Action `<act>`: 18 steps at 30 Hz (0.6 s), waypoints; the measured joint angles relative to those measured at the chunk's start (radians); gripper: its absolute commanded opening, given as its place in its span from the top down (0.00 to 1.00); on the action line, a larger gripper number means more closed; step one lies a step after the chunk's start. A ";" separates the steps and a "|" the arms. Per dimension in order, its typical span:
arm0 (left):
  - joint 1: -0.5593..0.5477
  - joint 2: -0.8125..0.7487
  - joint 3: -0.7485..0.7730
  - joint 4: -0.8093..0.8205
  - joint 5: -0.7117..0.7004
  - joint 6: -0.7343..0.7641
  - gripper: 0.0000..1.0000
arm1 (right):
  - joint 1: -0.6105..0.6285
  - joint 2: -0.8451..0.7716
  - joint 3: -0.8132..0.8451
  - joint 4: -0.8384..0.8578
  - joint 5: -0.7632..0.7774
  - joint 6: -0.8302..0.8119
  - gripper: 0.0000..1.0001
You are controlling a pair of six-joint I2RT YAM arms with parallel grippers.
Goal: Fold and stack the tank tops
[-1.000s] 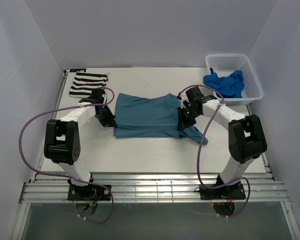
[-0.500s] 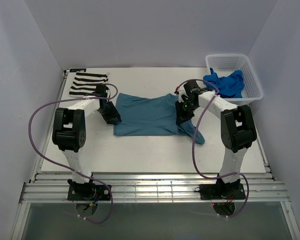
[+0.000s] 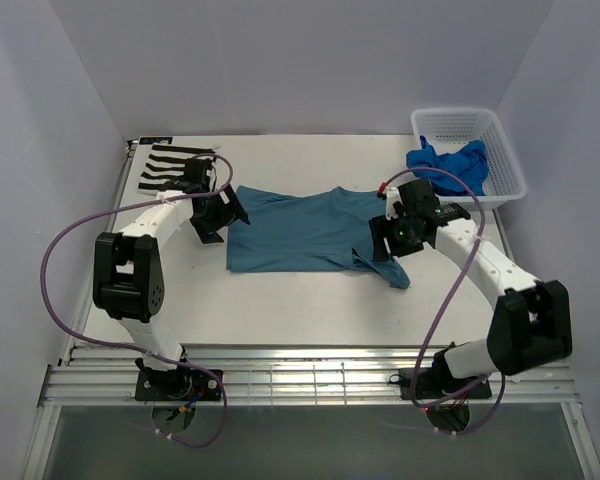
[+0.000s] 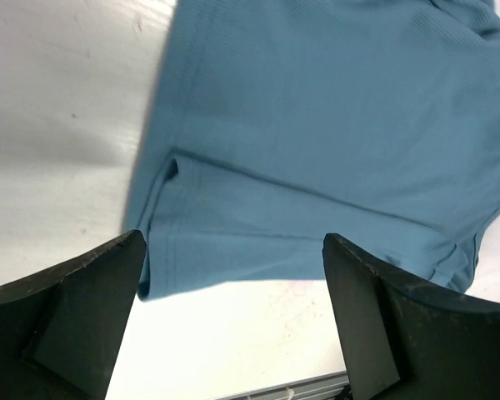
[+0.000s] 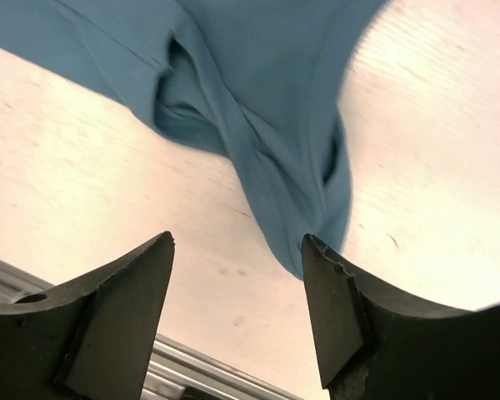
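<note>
The muted teal-blue tank top (image 3: 300, 232) lies spread flat in the middle of the table, one strap trailing toward its near right corner (image 5: 283, 167). My left gripper (image 3: 220, 215) hovers at the top's left edge, open and empty; the left wrist view shows the hem (image 4: 333, 125) beyond the spread jaws (image 4: 233, 242). At the right edge, my right gripper (image 3: 392, 238) is also open and holds nothing, its jaws (image 5: 237, 240) just short of the strap end. The black-and-white striped tank top (image 3: 170, 168) lies at the back left. The royal blue tank top (image 3: 450, 165) hangs out of the basket.
A white lattice basket (image 3: 500, 150) stands at the back right corner. White walls close in the table (image 3: 310, 310) on three sides. A metal rail (image 3: 310, 375) runs along the near edge by the arm bases.
Both grippers have opened and let go of the teal top. The right arm has swung out to the right; the left gripper has shifted slightly back.
</note>
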 measured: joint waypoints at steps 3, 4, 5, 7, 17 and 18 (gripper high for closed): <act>-0.028 -0.068 -0.046 0.003 0.002 -0.002 0.02 | -0.001 -0.151 -0.132 0.013 0.103 -0.034 0.29; -0.037 -0.081 -0.061 0.004 0.004 -0.003 0.02 | 0.006 -0.189 -0.175 0.014 0.143 -0.048 0.30; -0.050 -0.093 -0.080 0.003 0.004 -0.004 0.02 | 0.018 -0.215 -0.209 0.014 0.178 -0.063 0.30; -0.069 -0.101 -0.116 0.002 0.005 -0.007 0.02 | 0.050 -0.229 -0.243 0.011 0.228 -0.094 0.30; -0.132 -0.058 -0.169 0.025 0.013 -0.022 0.02 | 0.094 -0.064 -0.260 0.071 0.387 -0.197 0.46; -0.135 -0.045 -0.169 0.028 0.014 -0.022 0.02 | 0.095 -0.039 -0.260 0.072 0.394 -0.201 0.54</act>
